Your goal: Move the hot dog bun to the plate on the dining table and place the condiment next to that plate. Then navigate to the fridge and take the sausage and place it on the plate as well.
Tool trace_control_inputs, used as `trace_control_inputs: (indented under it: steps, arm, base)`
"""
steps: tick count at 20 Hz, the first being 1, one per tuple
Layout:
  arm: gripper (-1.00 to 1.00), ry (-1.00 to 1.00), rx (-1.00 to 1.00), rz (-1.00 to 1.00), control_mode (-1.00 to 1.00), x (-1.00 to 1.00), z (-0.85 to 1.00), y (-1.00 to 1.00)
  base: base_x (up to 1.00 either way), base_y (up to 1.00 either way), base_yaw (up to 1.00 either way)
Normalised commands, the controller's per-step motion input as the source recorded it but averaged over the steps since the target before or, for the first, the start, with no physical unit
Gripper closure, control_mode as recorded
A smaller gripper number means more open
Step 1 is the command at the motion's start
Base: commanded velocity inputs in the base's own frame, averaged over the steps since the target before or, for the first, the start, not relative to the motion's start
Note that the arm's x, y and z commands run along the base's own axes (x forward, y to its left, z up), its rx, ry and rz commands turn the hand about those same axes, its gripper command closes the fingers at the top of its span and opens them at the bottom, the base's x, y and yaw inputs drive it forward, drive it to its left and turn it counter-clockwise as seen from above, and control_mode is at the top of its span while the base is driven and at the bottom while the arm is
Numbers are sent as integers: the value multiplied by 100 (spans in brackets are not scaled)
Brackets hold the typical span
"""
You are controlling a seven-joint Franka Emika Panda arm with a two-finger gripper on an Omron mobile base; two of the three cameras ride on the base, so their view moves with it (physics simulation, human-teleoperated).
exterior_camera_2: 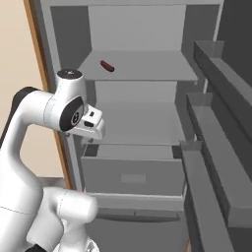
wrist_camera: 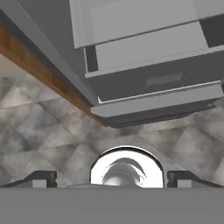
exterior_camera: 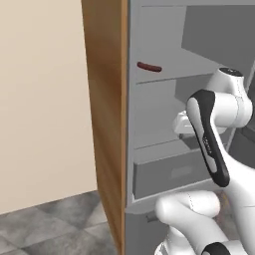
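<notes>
While the arm is folded in front of the open fridge (exterior_camera: 149, 129), the sausage (exterior_camera: 149, 66) is seen in the left base view lying on an upper grey shelf, close to the left inner wall and well above the arm's hand. A light wood side panel (exterior_camera: 107, 124) is shown along the left edge of the cabinet, with a beige wall (exterior_camera: 42, 99) beyond it and a grey tiled floor (exterior_camera: 55, 226) below. A closed drawer (exterior_camera: 169, 174) is seen under the shelves, partly covered by the white forearm.

From the right base view, the fridge (exterior_camera_2: 138, 123) is looked into more squarely. The sausage (exterior_camera_2: 107, 66) is found on the left part of the top shelf, lying at a slant, apart from the walls. The arm's wrist is held lower, level with the middle shelf and to the left of it, well short of the sausage. Door bins (exterior_camera_2: 216, 147) are seen on the open door at the right.

Through the hand view, the gripper (wrist_camera: 112, 179) is pointed down at the floor (wrist_camera: 43, 144), with the drawer front (wrist_camera: 162, 78) and the fridge's bottom edge above it. The two finger tips (wrist_camera: 41, 178) are set wide apart, with nothing held between them.
</notes>
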Motion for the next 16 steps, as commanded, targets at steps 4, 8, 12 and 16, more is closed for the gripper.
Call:
trace_control_inputs:
  steps: [4,8,12,16]
  arm:
    - [-100,0,0,0,100,0,0,0]
    - [-100,0,0,0,100,0,0,0]
    - [-100,0,0,0,100,0,0,0]
    - [-100,0,0,0,100,0,0,0]
  base:
    - [57,-35,31]
    - [53,-49,25]
    - [54,-45,20]
    - [69,-15,13]
